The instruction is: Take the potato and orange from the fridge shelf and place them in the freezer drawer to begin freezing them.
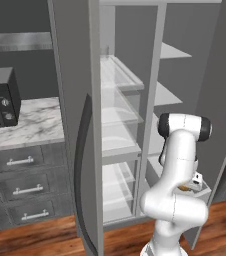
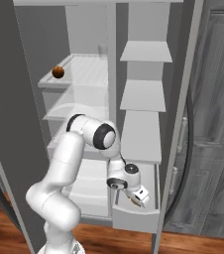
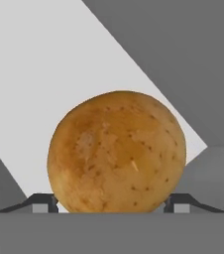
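Potato (image 3: 117,153) is sitting between the two fingertips of our tool (image 2: 134,197), which is closing on it from both sides, so we are holding it. We are hanging low over the freezer drawer (image 2: 136,214), the pale box pulled out at about 5 o'clock in the right base view; whether the potato is touching the drawer floor we cannot tell. Orange (image 2: 58,72) is resting on the upper fridge shelf (image 2: 86,72) at roughly 11 o'clock, well apart from the tool. We are judging the task near halfway: the potato needs releasing and the orange is not yet fetched.
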